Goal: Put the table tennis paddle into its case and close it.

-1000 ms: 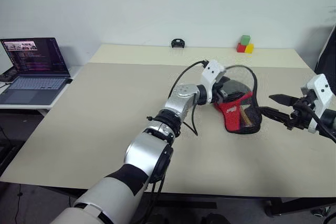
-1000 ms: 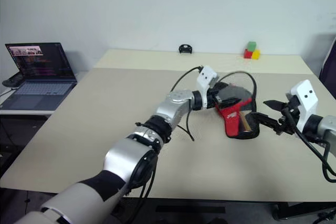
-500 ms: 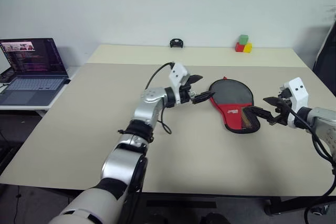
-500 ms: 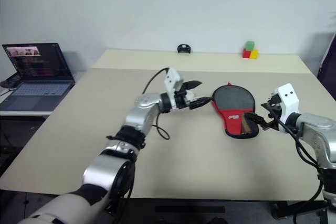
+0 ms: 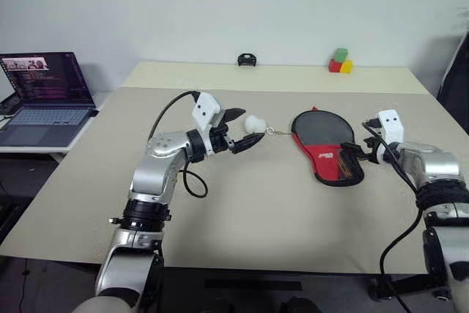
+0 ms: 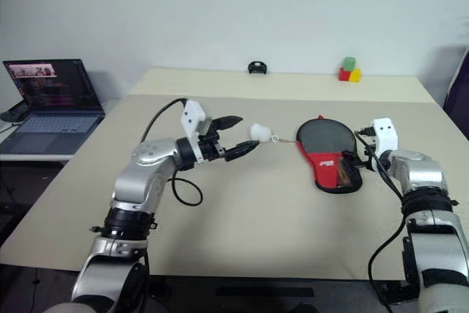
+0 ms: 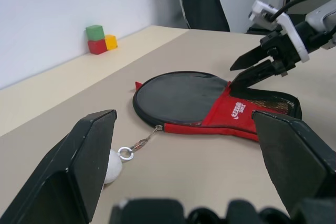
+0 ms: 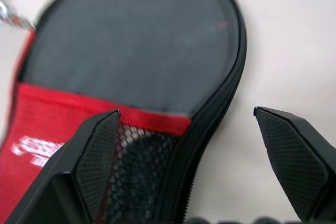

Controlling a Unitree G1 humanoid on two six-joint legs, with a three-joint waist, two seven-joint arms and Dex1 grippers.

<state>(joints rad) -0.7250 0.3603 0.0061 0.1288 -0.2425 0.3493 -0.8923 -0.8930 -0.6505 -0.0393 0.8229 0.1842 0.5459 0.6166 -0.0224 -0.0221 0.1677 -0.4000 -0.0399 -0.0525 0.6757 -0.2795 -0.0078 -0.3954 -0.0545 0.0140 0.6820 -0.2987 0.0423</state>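
The case (image 5: 327,145) lies flat on the counter (image 5: 256,203). My right fingers (image 5: 350,153) hover spread at its mesh end; my left fingers (image 5: 240,131) hang released beside its white ball (image 5: 255,123).

Silver-grey metal arms with black joint rings; white camera housings at both wrists; black looping cables; black two-fingered left gripper (image 5: 242,131) and right gripper (image 5: 350,153).

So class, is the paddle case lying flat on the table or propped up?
Flat. The case lies spread on the table, its round black part and red end both down.
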